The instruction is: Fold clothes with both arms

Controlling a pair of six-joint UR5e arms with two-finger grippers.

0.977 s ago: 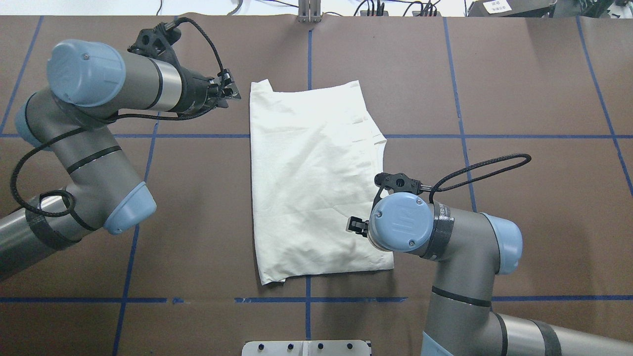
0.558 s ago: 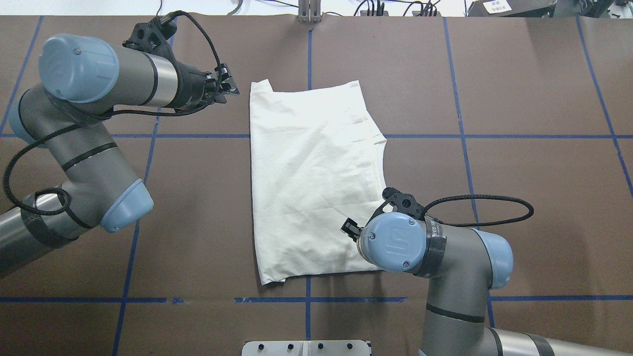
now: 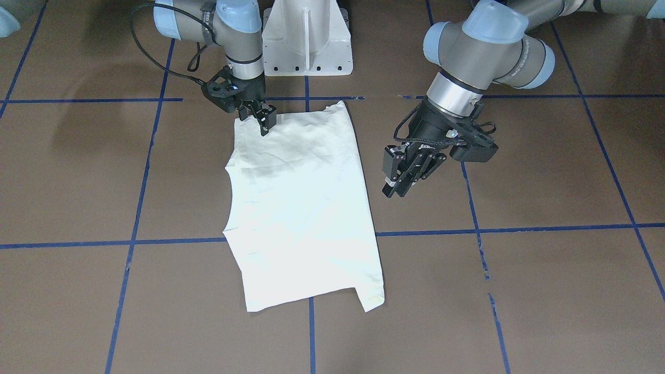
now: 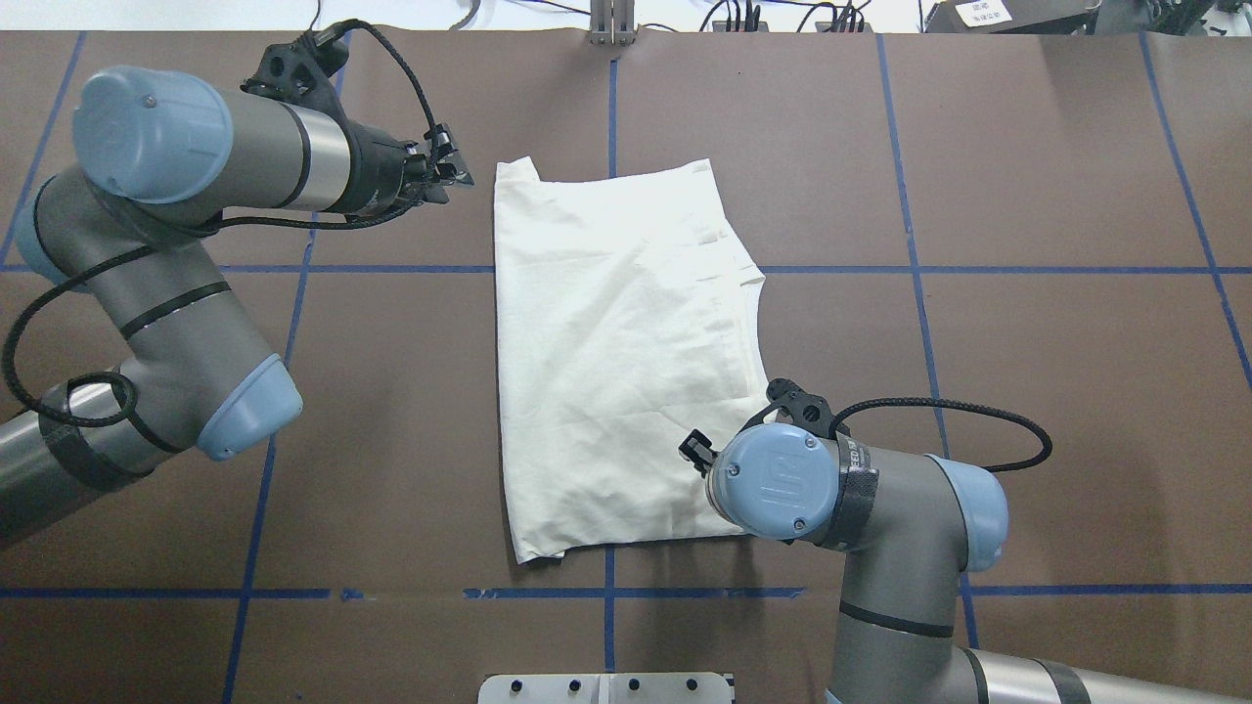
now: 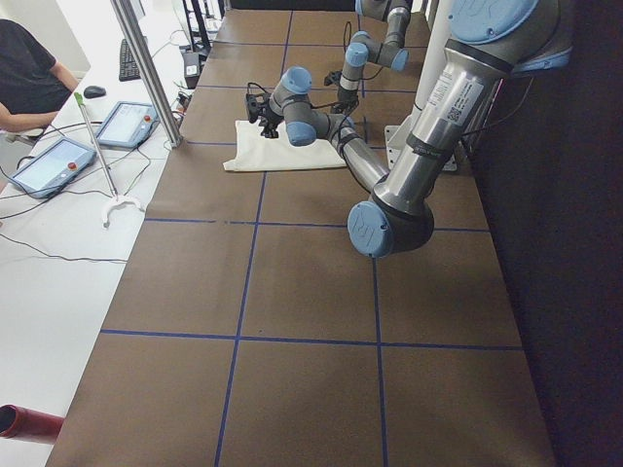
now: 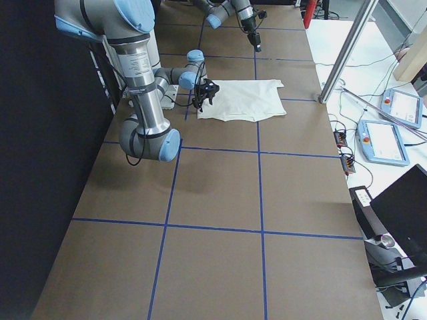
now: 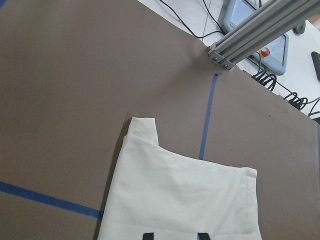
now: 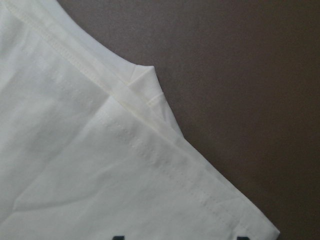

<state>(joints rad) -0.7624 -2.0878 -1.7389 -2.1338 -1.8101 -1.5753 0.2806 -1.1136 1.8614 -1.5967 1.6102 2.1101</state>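
Observation:
The cream-white T-shirt (image 4: 616, 362) lies folded flat on the brown table, plain side up; no print shows. It also shows in the front-facing view (image 3: 301, 208). My left gripper (image 4: 450, 176) hovers open just left of the shirt's far left corner, apart from the cloth; in the front-facing view (image 3: 397, 182) it hangs beside the shirt's edge. My right gripper (image 3: 265, 122) is open, pointing down at the shirt's near right corner; in the overhead view (image 4: 693, 448) the wrist hides most of it. The right wrist view shows hemmed cloth (image 8: 100, 165) close beneath the fingertips.
The white pedestal base (image 3: 306, 36) stands at the robot's edge of the table. An aluminium post (image 4: 611, 24) rises at the far edge. Blue tape lines (image 4: 978, 269) cross the table. An operator (image 5: 29, 68) and tablets (image 5: 122, 125) are beyond the far side.
My right arm has moved toward the robot's side along the shirt's right edge, to its near right corner. My left gripper has stayed in place. The shirt has not moved.

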